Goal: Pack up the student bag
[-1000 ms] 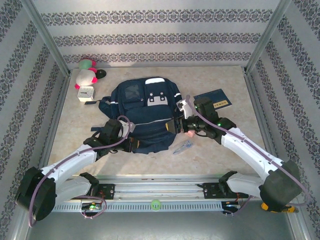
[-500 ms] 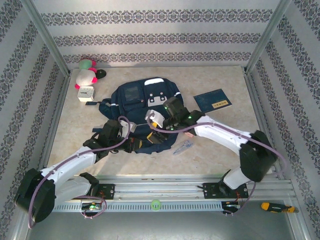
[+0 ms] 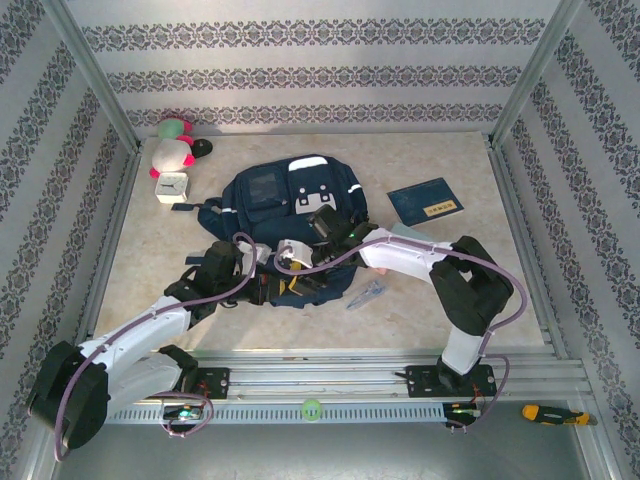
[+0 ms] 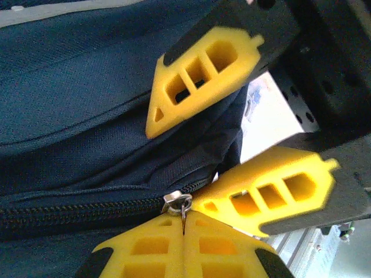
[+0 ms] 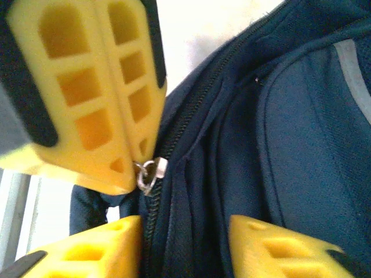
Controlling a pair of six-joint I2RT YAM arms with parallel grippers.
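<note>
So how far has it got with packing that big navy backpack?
Barely started. Nothing looks packed: the flat dark-blue booklet, the small white clock and the pink plush toy lie outside the large navy-blue fabric backpack. In hand: the left gripper pinches the metal zip pull, and the right gripper straddles the fabric beside it, jaws open. Left: opening the zip, then loading everything.

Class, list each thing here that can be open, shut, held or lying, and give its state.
Large navy-blue fabric backpack: lying front up, zip looks closed beside the slider.
Left gripper: shut on the small metal zip pull.
Right gripper: open, astride a fold of the backpack.
Flat dark-blue booklet: closed, lying flat.
</note>
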